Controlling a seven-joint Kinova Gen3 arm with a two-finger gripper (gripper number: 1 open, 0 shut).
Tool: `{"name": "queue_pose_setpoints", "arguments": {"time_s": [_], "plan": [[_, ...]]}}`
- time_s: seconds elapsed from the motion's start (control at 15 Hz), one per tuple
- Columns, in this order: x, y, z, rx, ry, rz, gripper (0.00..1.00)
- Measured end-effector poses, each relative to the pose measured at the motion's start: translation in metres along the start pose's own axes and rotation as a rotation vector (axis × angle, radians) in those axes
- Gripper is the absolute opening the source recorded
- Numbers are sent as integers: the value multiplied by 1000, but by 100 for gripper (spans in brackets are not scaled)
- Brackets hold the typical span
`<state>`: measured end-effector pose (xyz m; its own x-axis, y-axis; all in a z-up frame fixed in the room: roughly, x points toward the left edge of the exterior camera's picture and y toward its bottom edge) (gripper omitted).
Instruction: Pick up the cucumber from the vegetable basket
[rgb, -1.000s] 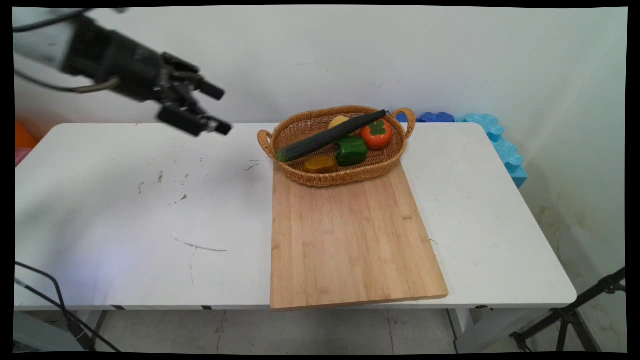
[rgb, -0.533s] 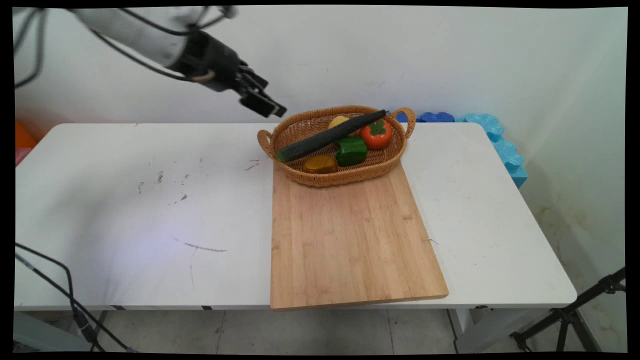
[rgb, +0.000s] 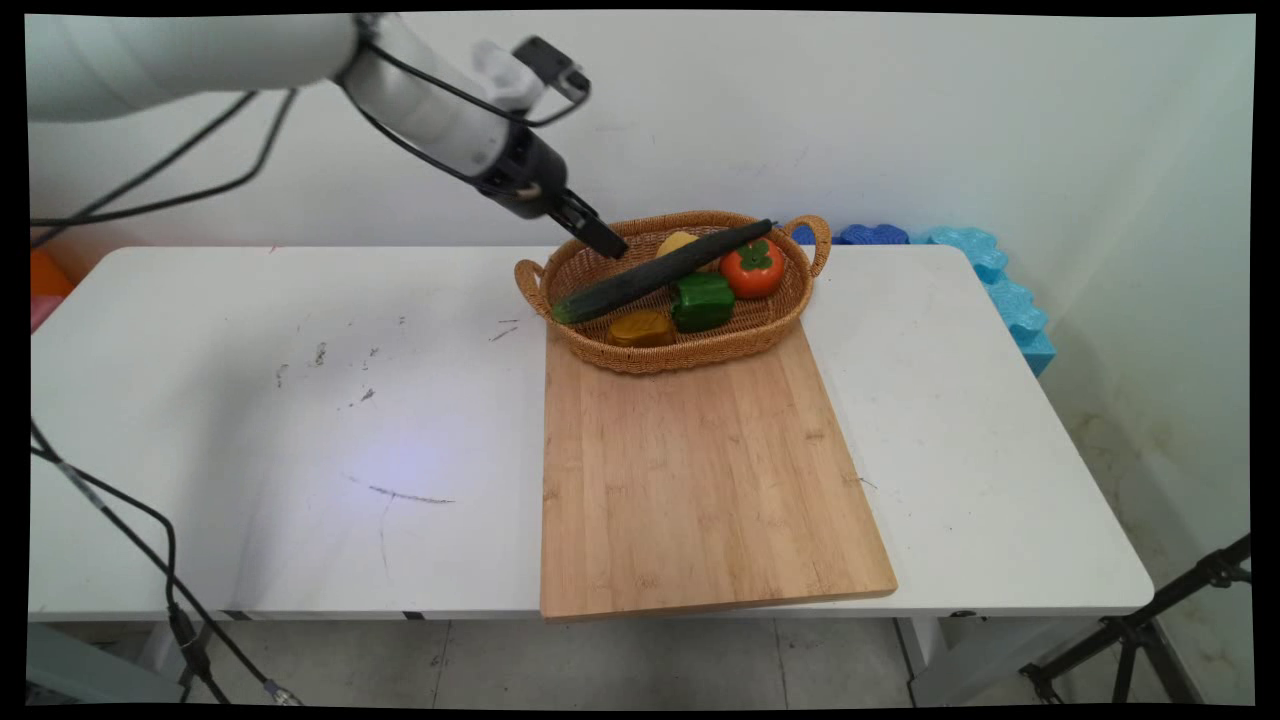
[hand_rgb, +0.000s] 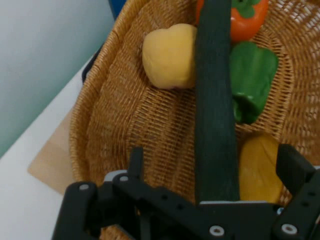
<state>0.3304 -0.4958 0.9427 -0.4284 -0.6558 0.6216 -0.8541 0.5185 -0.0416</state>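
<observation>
My gripper (rgb: 600, 238) hangs open over the back left part of a wicker basket (rgb: 640, 362), just above its rim. A long dark green cucumber (rgb: 650, 275) lies slantwise across the basket. In the hand view the cucumber (hand_rgb: 215, 125) runs up between my spread fingers (hand_rgb: 136, 162), with the gripper (hand_rgb: 215, 170) above it and holding nothing. Around it lie a green pepper (hand_rgb: 252, 80), an orange persimmon (hand_rgb: 245, 20), a pale yellow fruit (hand_rgb: 170, 56) and an orange-yellow piece (hand_rgb: 257, 170). The basket wall (hand_rgb: 100, 115) rises on the left.
The basket stands on the far end of a wooden cutting board (rgb: 700, 470) that reaches the table's near edge. Blue foam pieces (rgb: 990, 270) lie behind the table's right corner. A black tripod leg (rgb: 1150, 620) stands lower right, and cables (rgb: 150, 560) hang at the left.
The arm has swung right and downward, from above the table's back left to the basket's back left rim. The basket and its contents have not moved.
</observation>
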Motion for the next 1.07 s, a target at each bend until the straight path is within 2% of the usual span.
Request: {"name": "queue_pose_setpoints", "arguments": {"time_s": [0.53,1.0,1.07], "plan": [[14,8,69,2,-64,-76,100],[20,13,97,-4,-94,-99,100],[20,14,100,-5,-97,-100,0]]}}
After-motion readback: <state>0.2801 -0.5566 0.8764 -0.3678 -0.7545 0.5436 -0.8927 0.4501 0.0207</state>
